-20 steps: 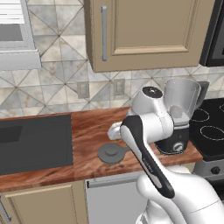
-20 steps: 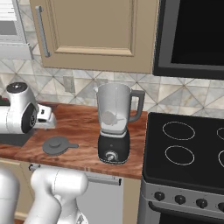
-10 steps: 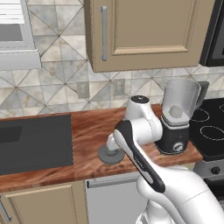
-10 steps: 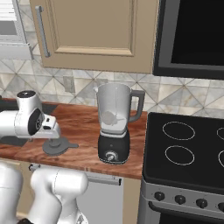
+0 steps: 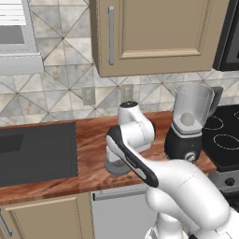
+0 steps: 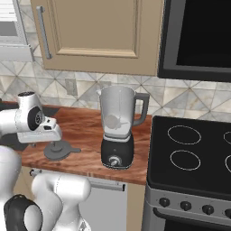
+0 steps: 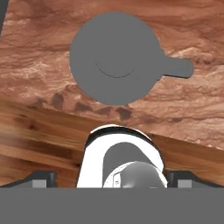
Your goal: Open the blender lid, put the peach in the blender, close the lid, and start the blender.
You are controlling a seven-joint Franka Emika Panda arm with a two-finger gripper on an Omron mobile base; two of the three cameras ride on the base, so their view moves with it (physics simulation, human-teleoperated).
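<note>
The blender stands on the wooden counter beside the stove, its clear jar open at the top. The peach shows pale inside the jar. The blender lid, a flat dark grey disc with a side tab, lies on the counter left of the blender. My gripper hangs just above and beside the lid, pointing down. It is open, its fingertips far apart and nothing between them. In the left base view the arm covers most of the lid.
A black stove top lies right of the blender. A dark sink is set into the counter at the left. Wall cabinets hang above, and the counter's front edge runs just past the lid.
The arm has swung left, away from the blender, and come down beside the lid on the counter. The blender, peach and lid have not moved.
</note>
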